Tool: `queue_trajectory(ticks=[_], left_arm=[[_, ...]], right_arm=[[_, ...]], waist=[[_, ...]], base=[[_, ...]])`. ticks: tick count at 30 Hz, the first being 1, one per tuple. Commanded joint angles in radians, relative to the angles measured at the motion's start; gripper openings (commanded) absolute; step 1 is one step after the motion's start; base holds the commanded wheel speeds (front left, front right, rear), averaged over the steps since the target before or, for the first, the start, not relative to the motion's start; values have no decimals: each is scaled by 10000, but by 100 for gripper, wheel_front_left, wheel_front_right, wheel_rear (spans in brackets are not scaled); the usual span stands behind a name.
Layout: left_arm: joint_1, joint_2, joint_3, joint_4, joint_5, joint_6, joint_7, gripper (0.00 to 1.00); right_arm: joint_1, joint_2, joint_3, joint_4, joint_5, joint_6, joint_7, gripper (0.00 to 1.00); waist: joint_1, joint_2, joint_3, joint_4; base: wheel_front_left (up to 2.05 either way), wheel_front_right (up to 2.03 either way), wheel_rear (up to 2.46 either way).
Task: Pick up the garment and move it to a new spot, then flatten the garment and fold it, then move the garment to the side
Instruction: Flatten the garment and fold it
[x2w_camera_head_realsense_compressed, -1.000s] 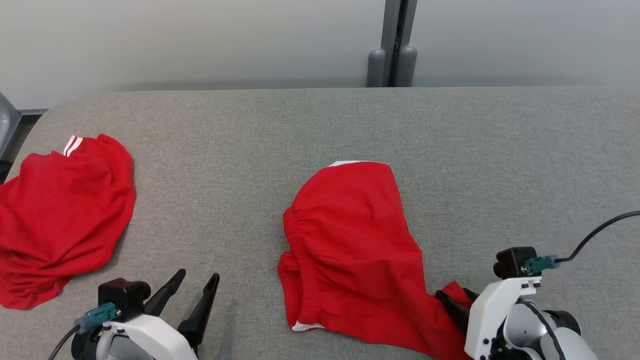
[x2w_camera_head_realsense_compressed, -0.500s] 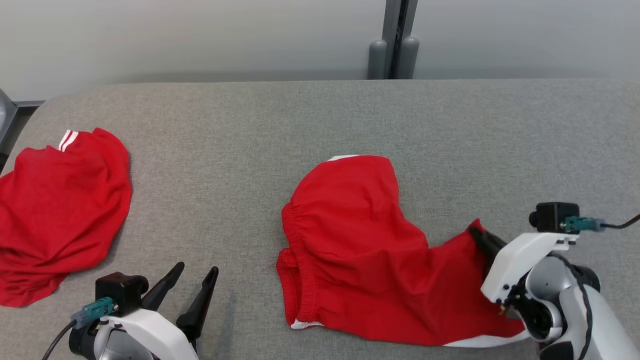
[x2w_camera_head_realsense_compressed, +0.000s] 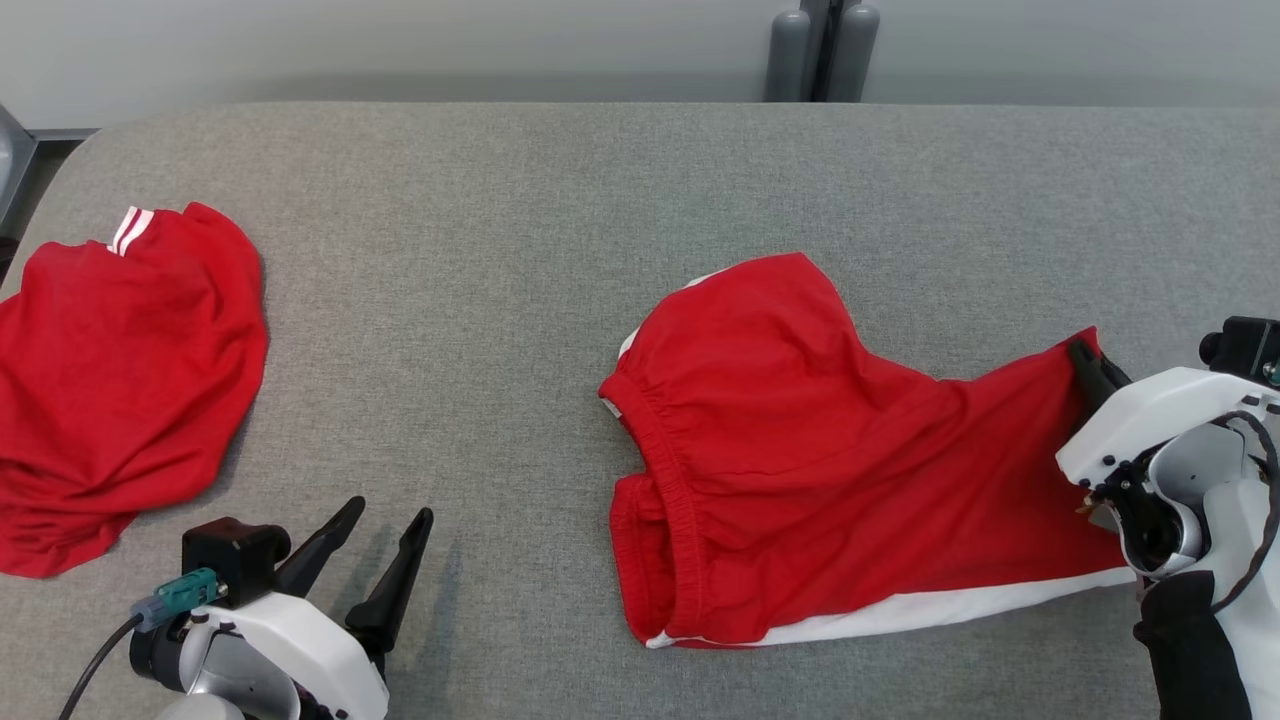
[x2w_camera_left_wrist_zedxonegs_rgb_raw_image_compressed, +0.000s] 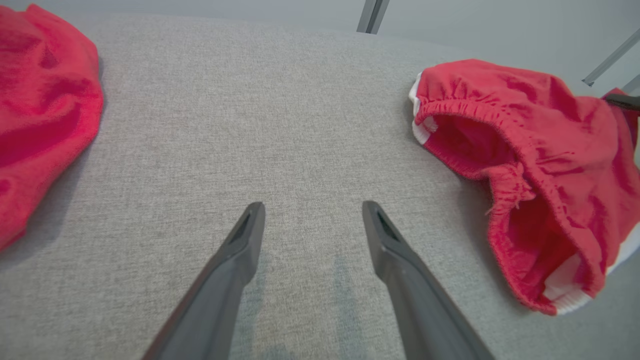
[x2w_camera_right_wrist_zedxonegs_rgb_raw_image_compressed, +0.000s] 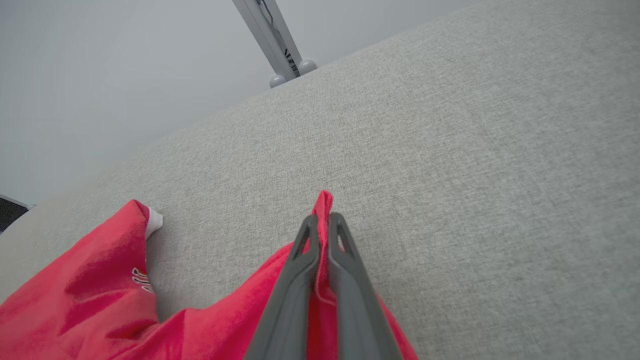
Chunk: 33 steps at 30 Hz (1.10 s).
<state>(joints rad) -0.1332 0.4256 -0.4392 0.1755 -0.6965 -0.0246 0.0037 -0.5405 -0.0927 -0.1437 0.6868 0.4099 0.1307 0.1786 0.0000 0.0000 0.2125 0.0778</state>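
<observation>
The step in hand looks like spreading the garment flat by pulling one leg out to the right, and doing it well calls for a firm pinch and a low, even pull, so the thin fold of cloth does not slide out and the rest trails flat instead of bunching. The right gripper has its jaws closed on the hem corner of one leg, with a small tip of red cloth poking out past the fingertips (a shallow bite, so a sudden tug would probably lose it). The red shorts lie right of centre on the grey worktop. Their elastic waistband gapes open toward the robot's left, and the gripped leg is drawn taut toward the right edge, with a white stripe showing along the near side. The left gripper hovers low over bare fabric with its jaws spread wide and holding nothing. It is well apart from the waistband and sits between the shorts and a second red garment heaped at the far left. If the cloth starts to drag unevenly, taking the waistband with that free gripper would likely help spread it for flattening.
</observation>
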Motion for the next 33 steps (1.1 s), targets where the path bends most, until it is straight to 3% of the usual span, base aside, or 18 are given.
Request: queue_trajectory(ticks=[1, 2, 4, 9, 14, 24, 33], left_arm=[[-212, 61, 13, 32, -59, -26, -55, 100], [-234, 55, 10, 52, -65, -31, -52, 100], [-223, 33, -19, 147, -73, -22, -54, 100], [-25, -28, -81, 186, -43, 73, -146, 100], [218, -22, -243, 37, 67, 160, -85, 100], [462, -131, -892, -922, 315, 136, 224, 100], [518, -104, -1887, -1176, 459, -475, 868, 100]], right_arm=[[-195, -37, -85, 120, -119, 1, -192, 0], [-296, -61, -154, 292, -171, 1, -312, 0], [-467, -18, -137, 768, -214, 1, -589, 100], [-313, -47, 182, 1117, -145, 1, -1106, 100], [57, -119, 741, 670, -14, 1, -1778, 100], [1637, -196, 2232, -1662, 309, 1, -2780, 100], [2912, -298, 2686, -3555, 412, 1, -3033, 100]], waist=[[0, 0, 10, 32], [0, 0, 6, 41], [0, 0, -110, 39], [0, 0, -519, -131], [0, 0, -1044, -430], [0, 0, -1779, -1035], [0, 0, -1762, -1479]], base=[[0, 0, 0], [0, 0, 0], [0, 0, 0], [0, 0, 0], [0, 0, 0], [0, 0, 0], [0, 0, 0]])
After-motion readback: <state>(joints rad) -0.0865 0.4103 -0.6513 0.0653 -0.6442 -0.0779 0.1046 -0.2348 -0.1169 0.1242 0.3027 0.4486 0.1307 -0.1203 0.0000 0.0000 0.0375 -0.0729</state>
